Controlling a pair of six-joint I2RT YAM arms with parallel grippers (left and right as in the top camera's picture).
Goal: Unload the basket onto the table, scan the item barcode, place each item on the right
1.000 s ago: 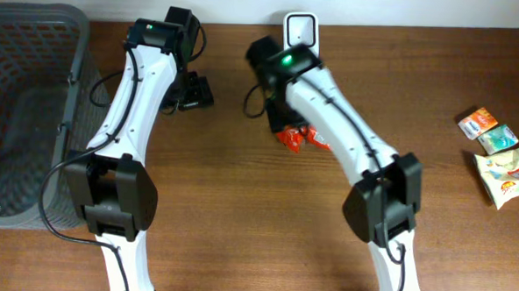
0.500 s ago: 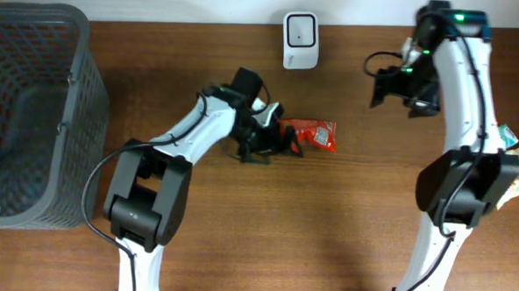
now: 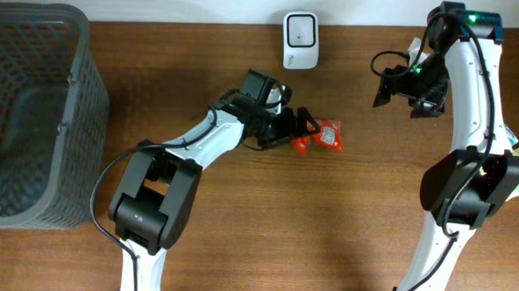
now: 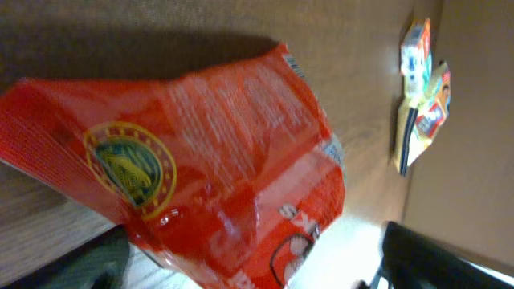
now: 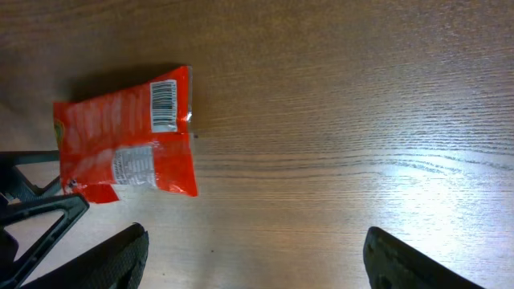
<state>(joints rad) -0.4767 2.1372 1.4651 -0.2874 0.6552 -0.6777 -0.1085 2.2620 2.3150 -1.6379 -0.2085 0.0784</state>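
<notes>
Overhead view: brown wooden table (image 3: 325,245). Grey plastic mesh basket (image 3: 78,111) fills the left edge of the frame. White box-shaped barcode scanner (image 3: 300,30) stands at top centre, against the far edge.

Red crinkled foil snack packet (image 3: 323,136) lies flat on the wood, just right of centre and below the scanner, well apart from it. In the right wrist view the packet (image 5: 128,148) sits upper left of frame, with its white barcode patch (image 5: 164,105) facing up, near the packet's top right corner.

Left gripper (image 3: 300,132): arm reaches in from lower left of the overhead frame and lies low over the table. Jaws spread wide, straddling the packet's left end. Left wrist view is filled by the packet (image 4: 217,160), with dark fingers (image 4: 438,257) at the bottom corners on either side of it. Packet rests on the table. Cannot tell whether either finger touches it.

Right gripper (image 3: 404,97): at upper right of the overhead frame, well apart from packet and scanner. Jaws wide. The wrist view shows bare wood between the two fingers (image 5: 120,257), nothing gripped.

Small mixed snack packets (image 4: 415,56) lie clustered at the upper right of the left wrist view.
</notes>
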